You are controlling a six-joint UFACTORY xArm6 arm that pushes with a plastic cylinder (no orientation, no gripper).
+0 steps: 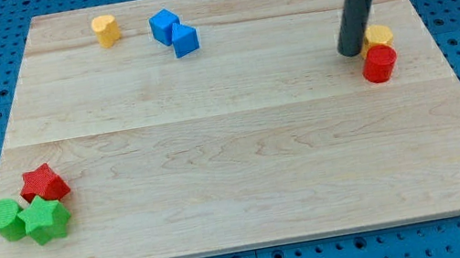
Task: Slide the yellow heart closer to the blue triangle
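The dark rod's tip [350, 53] stands beside a small yellow wooden block [379, 33], probably in transit, because the yellow heart [106, 28] lies well apart. No gripper is fitted.

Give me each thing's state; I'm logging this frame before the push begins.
my tip: down on the board, just left of the right-hand yellow block
yellow block: touching the red cylinder
red cylinder: upright
yellow heart: alone, top left
two blue blocks: touching
red star, green star, green cylinder: clustered, bottom left
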